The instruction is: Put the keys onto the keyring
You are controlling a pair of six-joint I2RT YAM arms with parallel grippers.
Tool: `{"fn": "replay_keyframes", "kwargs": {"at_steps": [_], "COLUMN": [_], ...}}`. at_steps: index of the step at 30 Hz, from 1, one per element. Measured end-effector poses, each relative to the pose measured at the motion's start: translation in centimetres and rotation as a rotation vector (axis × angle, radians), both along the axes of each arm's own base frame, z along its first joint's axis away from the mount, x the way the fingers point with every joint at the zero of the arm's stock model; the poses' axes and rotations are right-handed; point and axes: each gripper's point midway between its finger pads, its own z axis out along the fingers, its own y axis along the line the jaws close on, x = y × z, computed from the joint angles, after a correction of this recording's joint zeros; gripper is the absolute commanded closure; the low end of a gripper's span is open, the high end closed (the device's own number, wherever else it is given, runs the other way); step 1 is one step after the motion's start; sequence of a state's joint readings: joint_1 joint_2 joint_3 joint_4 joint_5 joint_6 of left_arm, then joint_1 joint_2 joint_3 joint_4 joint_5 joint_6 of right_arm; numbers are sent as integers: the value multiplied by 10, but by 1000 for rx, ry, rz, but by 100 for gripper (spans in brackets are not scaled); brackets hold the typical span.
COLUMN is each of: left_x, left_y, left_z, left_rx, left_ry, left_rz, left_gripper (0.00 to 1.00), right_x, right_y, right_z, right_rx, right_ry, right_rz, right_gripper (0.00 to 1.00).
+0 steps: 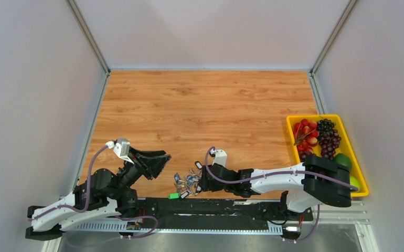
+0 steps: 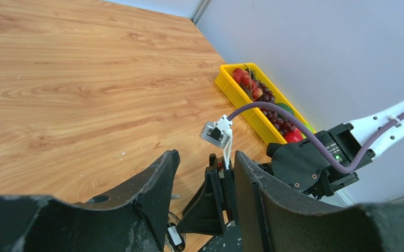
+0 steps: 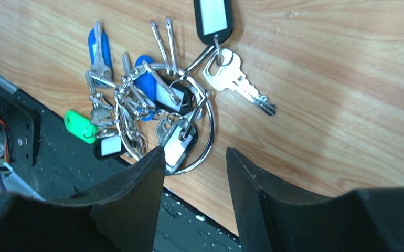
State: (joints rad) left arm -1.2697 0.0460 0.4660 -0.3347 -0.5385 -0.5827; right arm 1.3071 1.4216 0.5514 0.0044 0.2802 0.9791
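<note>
The keys lie in a bunch near the table's front edge, between my two grippers. In the right wrist view the keyring is a wide silver wire ring lying flat, with blue tags, black tags and clips tangled over it. A green tag lies at the edge, and a silver key with a black tag lies beside the ring. My right gripper hovers open just above the ring, holding nothing. My left gripper stands open and empty, left of the bunch.
A yellow tray of grapes and other fruit stands at the right edge. The black mounting rail runs along the table's front edge, right below the keys. Grey walls close in the sides and back.
</note>
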Motion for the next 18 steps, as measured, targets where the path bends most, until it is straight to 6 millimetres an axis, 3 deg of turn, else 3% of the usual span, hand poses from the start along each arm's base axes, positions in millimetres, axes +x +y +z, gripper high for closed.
{"fn": "replay_keyframes", "kwargs": {"at_steps": [11,18], "left_x": [2,2], "left_y": [5,8], "left_z": [-3,-4], "left_rx": [7,10], "left_ry": [4,3], "left_rz": [19,29], "left_gripper": [44,43], "right_x": [21,39], "right_y": [21,34], "right_z": [-3,-6], "right_rx": [-82,-175], "right_ry": [-76,-151], "right_rz": [-27,-31], "right_gripper": [52,69]}}
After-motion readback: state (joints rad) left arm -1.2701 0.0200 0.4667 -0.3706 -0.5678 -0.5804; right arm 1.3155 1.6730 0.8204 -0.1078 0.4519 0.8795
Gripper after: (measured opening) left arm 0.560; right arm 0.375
